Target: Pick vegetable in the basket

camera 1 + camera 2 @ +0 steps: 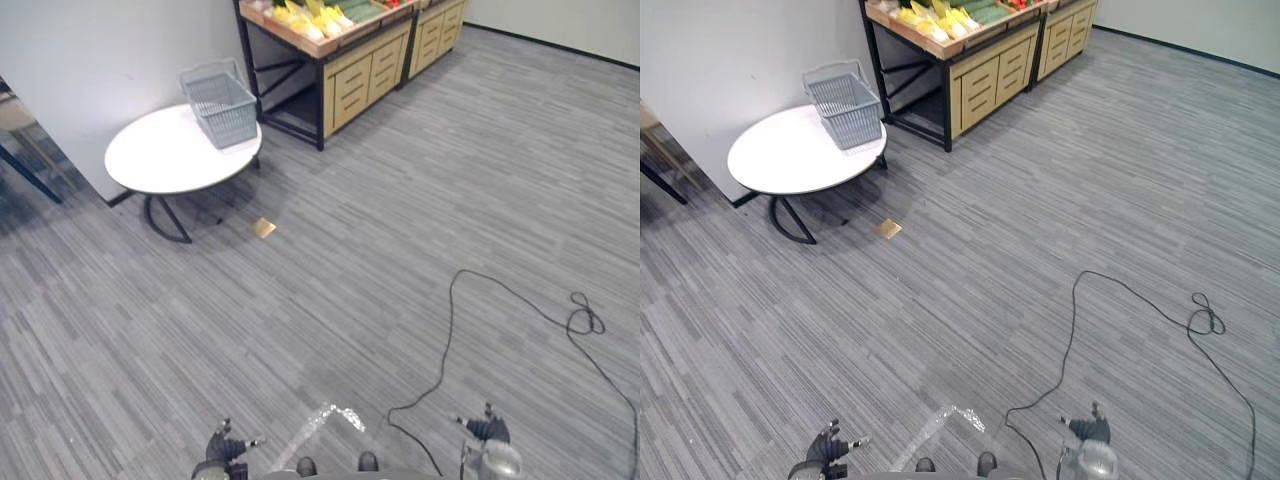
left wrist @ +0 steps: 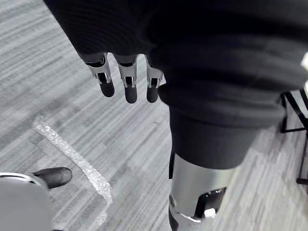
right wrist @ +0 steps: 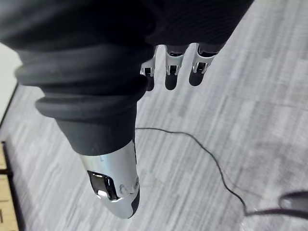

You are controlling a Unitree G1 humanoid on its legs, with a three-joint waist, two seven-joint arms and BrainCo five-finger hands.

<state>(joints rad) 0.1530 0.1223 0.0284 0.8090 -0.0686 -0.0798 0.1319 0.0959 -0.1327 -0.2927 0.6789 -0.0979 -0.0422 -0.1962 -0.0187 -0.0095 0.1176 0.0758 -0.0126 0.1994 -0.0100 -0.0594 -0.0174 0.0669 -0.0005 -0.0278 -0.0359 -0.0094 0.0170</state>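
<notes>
Where the robot stands, both hands hang low over the grey striped carpet floor [image 1: 420,230].

Left hand [image 2: 127,79]: released. The fingers are straight and side by side, dark tips pointing down at the carpet, and the thumb [image 2: 195,187] stands apart from them. Nothing is in its grasp.

Right hand [image 3: 172,67]: also released. The fingers are straight and the thumb [image 3: 113,178] is held well clear of them, with nothing in its grasp.

Between the two hands and a little ahead, a crinkled strip of clear plastic [image 1: 325,410] lies flat on the carpet, bent at an angle.

Farther out on the left side, a small tan square scrap [image 1: 264,228] lies on the carpet near the foot of the desk.

Behind it is a round white desk [image 1: 150,165] on curved black legs, set close to the white wall [image 1: 100,50]. A grey mesh basket [image 1: 222,108] sits upright at the desk's far right edge.

Farthest, just beside the desk on its right, is a wooden produce stand with pale drawers in a black metal frame [image 1: 365,70]. Yellow vegetables [image 1: 310,20] lie in its top tray, with green vegetables [image 1: 362,10] next to them farther along. The kind cannot be told at this range. All the produce is on the stand, apart from the basket and well apart from both hands.
</notes>
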